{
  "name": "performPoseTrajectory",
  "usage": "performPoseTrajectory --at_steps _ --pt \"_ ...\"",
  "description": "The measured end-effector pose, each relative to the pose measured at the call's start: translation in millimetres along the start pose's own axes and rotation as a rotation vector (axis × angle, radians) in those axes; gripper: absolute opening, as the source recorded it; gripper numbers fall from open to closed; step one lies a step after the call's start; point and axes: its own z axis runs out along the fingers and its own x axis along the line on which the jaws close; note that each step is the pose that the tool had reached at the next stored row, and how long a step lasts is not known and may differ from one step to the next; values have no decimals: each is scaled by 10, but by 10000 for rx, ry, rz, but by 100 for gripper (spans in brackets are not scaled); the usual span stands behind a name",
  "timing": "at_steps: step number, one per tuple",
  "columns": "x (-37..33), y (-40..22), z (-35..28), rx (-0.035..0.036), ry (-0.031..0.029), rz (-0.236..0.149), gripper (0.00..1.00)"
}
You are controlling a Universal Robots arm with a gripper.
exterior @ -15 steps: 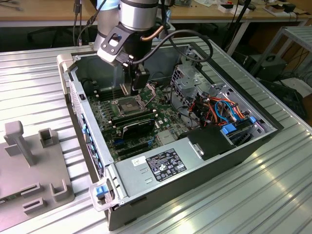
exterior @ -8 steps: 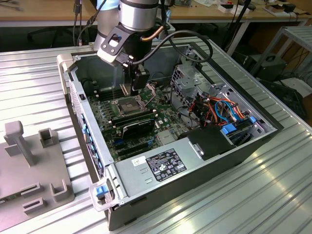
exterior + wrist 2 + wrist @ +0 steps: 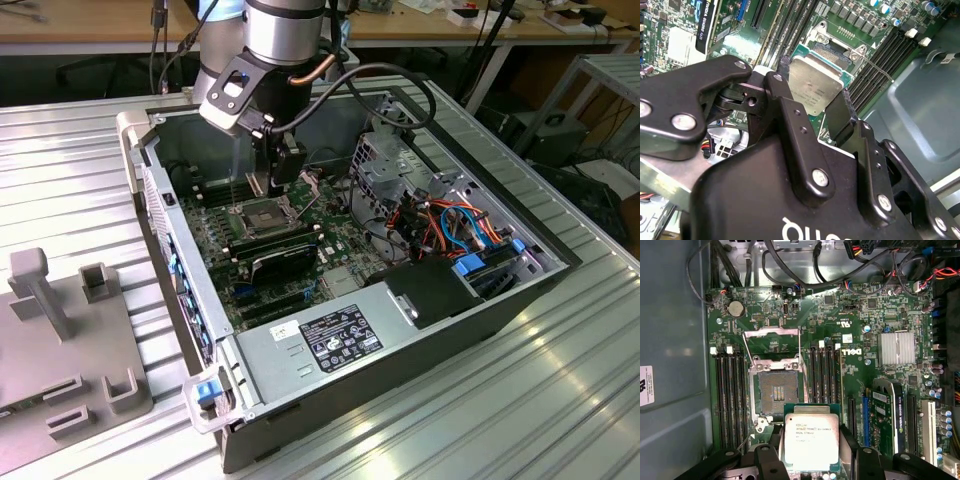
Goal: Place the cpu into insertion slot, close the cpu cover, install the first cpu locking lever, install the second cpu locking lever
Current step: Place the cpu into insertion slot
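black claw [image 3: 810, 454] pinching the flat square silver-topped cpu [image 3: 811, 437]
i hold it just beside the dark square silver-rimmed insertion slot [image 3: 776, 392], which sits bare on the green board [image 3: 860, 365]; the thin silvery cpu cover [image 3: 771, 332] is flipped open.

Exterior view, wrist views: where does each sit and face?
Exterior view: off the arm, high, looking down into the computer case; arm, gripper show.
First wrist view: straight down on the insertion slot; gripper shows.
Second wrist view: obliquely along the gripper body toward the slot.
Both wrist views share the gripped cpu and slot.
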Motion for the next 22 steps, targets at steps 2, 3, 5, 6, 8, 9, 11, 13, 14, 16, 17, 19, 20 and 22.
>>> performPoseTrajectory --at_steps 2,3,5,6,8,9,11,13,14,16,17,19,20,22 --pt "0 0 0 0 0 0 54" --pt "0 0 0 0 0 0 54" --pt "0 0 1 0 0 0 54" --pt "1 0 4 -1 2 0 54" --pt "13 -2 53 -10 1 0 54" --pt "44 -4 76 -42 4 -55 54" --pt "84 -3 144 -118 21 -499 54" --pt "136 30 213 -120 23 -543 54" --pt "158 35 238 -120 23 -547 54" --pt "211 54 306 -121 23 -548 54" --pt "236 61 333 -120 22 -547 54" --pt "275 69 378 -120 23 -547 54" --pt "295 68 408 -121 25 -547 54" --pt "312 67 443 -120 22 -548 54"
